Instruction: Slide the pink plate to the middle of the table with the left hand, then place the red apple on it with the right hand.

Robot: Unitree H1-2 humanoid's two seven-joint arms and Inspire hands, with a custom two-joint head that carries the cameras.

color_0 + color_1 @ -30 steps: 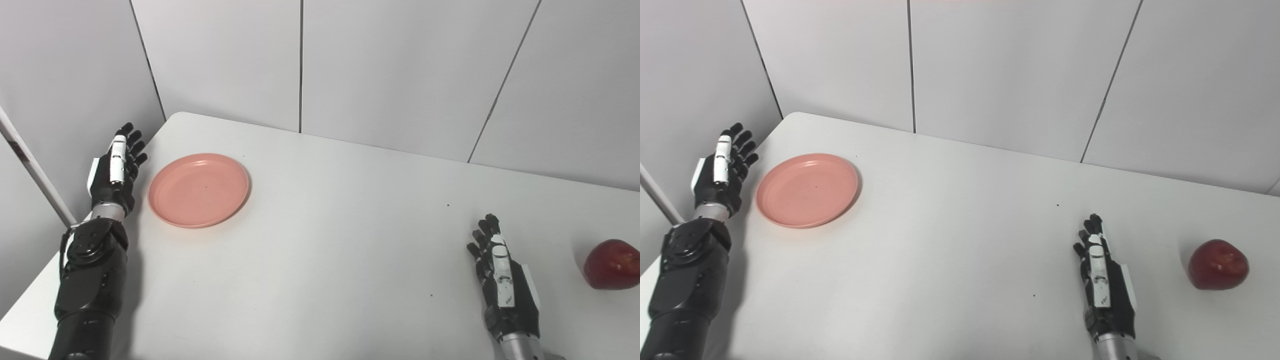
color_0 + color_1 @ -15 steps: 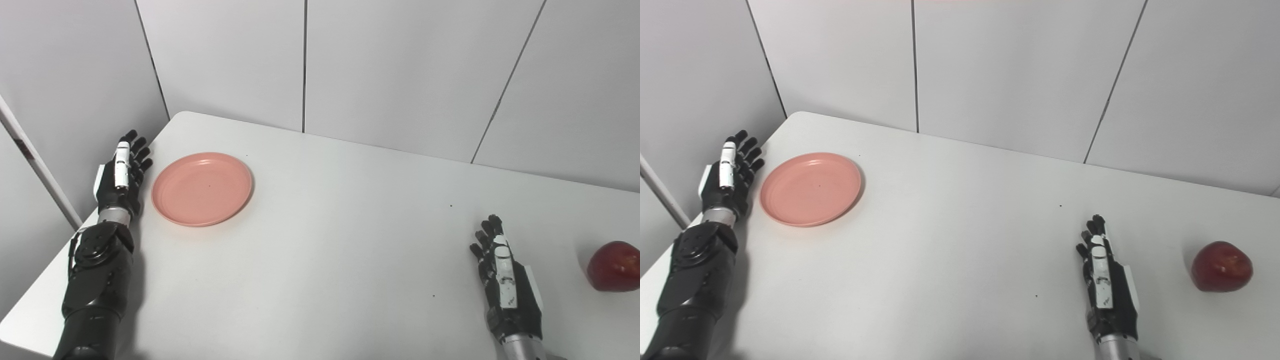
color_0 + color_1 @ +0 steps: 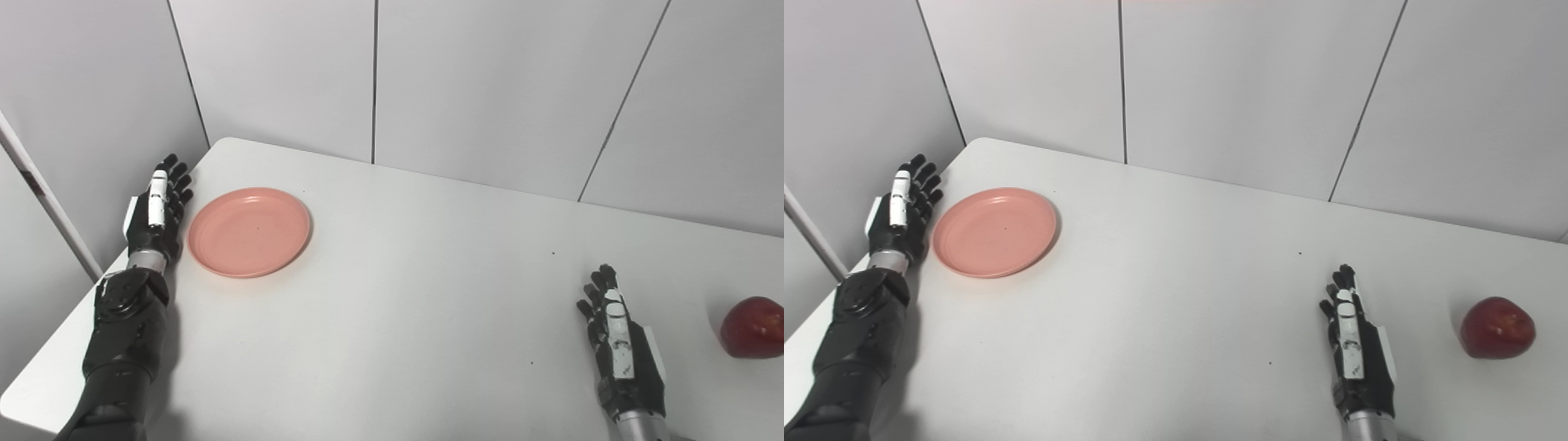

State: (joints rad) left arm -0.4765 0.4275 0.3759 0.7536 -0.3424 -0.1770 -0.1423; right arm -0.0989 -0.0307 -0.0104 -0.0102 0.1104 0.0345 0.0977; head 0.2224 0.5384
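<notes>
Here we look down on a white table (image 3: 398, 294) set against grey wall panels. At the far left, our left hand (image 3: 156, 208) stands on edge at the table's left rim, palm facing right, fingers straight and spread, holding nothing. It sits just beside the pink plate (image 3: 249, 231); we cannot tell whether it touches the rim. The plate lies flat and bare near the table's left side, well away from the middle.

Further right, past a wide stretch of table, our right hand (image 3: 621, 349) rests near the front edge, fingers extended, slightly apart and empty. Just beyond it, at the far right, the red apple (image 3: 752, 327) sits on the table, apart from the hand.

We judge the first step is just starting: the plate is not yet moved. The next move calls for the left palm to press the plate's left rim and push rightward, keeping it flat.

No brands, labels or writing are readable.
</notes>
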